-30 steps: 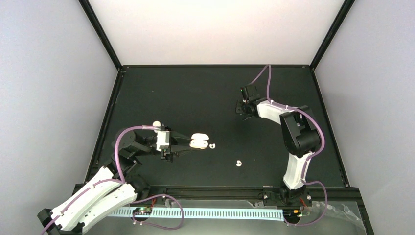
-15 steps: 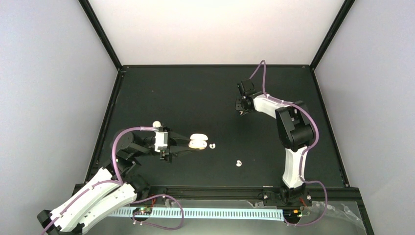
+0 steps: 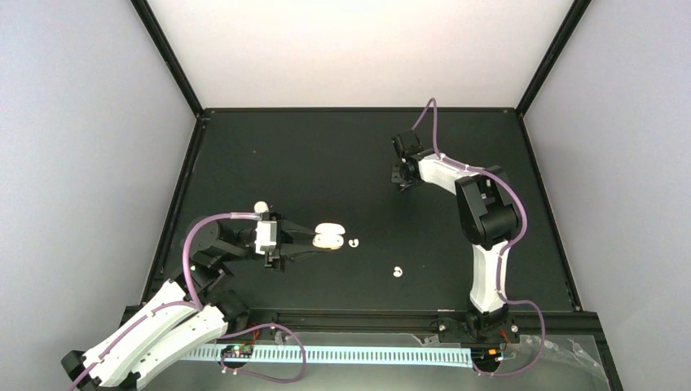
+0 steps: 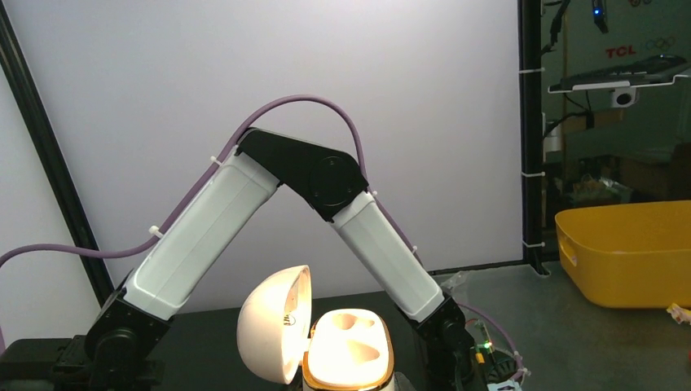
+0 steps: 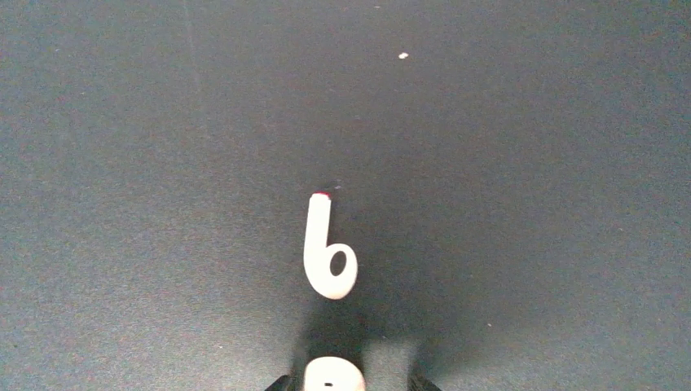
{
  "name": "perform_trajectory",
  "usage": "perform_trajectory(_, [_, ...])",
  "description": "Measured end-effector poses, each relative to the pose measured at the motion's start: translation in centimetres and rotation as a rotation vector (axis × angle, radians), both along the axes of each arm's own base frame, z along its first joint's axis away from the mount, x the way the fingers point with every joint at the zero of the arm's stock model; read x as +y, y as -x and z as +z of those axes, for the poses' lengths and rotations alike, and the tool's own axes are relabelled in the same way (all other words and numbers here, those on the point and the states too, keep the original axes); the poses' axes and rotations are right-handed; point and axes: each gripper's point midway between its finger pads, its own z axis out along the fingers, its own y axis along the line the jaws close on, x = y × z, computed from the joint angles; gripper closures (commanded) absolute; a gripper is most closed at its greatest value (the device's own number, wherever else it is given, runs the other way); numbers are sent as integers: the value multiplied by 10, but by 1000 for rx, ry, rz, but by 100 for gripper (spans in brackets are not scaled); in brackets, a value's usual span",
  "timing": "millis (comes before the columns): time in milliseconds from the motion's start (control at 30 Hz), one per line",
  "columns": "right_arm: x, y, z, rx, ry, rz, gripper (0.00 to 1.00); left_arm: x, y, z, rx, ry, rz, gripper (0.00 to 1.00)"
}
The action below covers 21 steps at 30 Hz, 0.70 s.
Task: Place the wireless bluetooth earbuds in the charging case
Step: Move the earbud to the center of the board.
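Note:
My left gripper (image 3: 319, 241) is shut on the white charging case (image 3: 330, 238) and holds it just above the mat. In the left wrist view the case (image 4: 349, 342) stands open, lid (image 4: 273, 326) swung left, both sockets empty. Two curled earbuds lie on the mat, one right of the case (image 3: 353, 242) and one nearer the front (image 3: 397, 272). My right gripper (image 3: 402, 182) is far back and low over the mat. Its wrist view shows one stemmed earbud (image 5: 329, 254) lying ahead and a second white earbud (image 5: 332, 376) between its open fingertips (image 5: 281, 383), with a gap on the right side.
The black mat (image 3: 326, 155) is bounded by a raised black frame and white walls. The right arm's elbow (image 3: 489, 212) stands over the mat's right half. A yellow bin (image 4: 627, 252) sits beyond the table in the left wrist view.
My right gripper has moved a little farther back and left. My left gripper has drawn the case slightly left. The two curled earbuds have not moved.

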Motion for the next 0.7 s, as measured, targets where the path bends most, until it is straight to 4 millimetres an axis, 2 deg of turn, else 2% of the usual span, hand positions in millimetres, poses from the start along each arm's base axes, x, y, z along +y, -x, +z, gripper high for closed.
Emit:
perform_trajectory(333, [8, 0, -1, 1, 58, 37, 70, 1, 1, 0, -3, 2, -2, 99])
perform_trajectory(700, [11, 1, -1, -3, 70, 50, 81, 2, 3, 0, -6, 5, -3, 98])
